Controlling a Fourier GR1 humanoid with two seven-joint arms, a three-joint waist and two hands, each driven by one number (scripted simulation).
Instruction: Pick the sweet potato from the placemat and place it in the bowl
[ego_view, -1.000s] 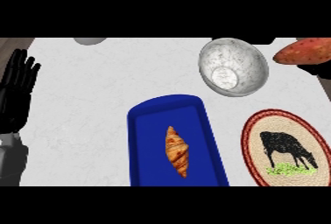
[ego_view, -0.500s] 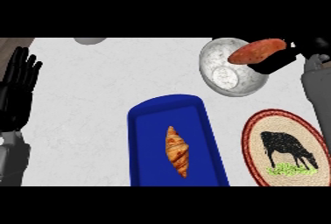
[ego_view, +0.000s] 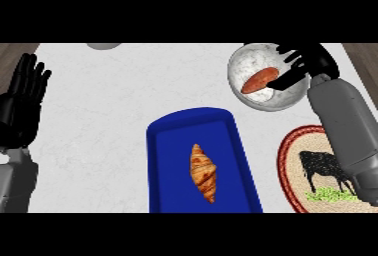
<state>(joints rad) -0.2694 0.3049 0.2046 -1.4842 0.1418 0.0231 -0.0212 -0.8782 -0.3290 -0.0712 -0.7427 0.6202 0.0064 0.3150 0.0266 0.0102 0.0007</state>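
**A:** The right hand (ego_view: 308, 61), where is it?

**B:** Over the upper right rim of the bowl (ego_view: 253, 59), at the far right of the desk (ego_view: 96, 110). Its fingers (ego_view: 288, 52) are spread apart, not wrapped round anything. The lowest dark digit reaches the right end of the sweet potato (ego_view: 260, 81).

**A:** So the sweet potato is in the bowl?

**B:** Yes. It lies inside the pale bowl, slanted, with its right end higher in the view and its left end toward the bowl's lower left.

**A:** And the placemat (ego_view: 294, 150)?

**B:** Below the bowl, at the view's right edge. It is oval with a red border and shows a black cow (ego_view: 323, 169) on a green patch. The grey right forearm (ego_view: 341, 120) crosses its right side and hides that part.

**A:** What else is on the desk?

**B:** A blue tray (ego_view: 164, 150) sits in the lower middle, just beside the placemat. A croissant (ego_view: 203, 172) lies lengthwise in it. At the top edge there is a small grey object (ego_view: 103, 45), cut off, and I cannot tell what it is.

**A:** The left hand (ego_view: 22, 95)?

**B:** At the left edge, open, with its fingers straight and pointing up, well apart from everything else.
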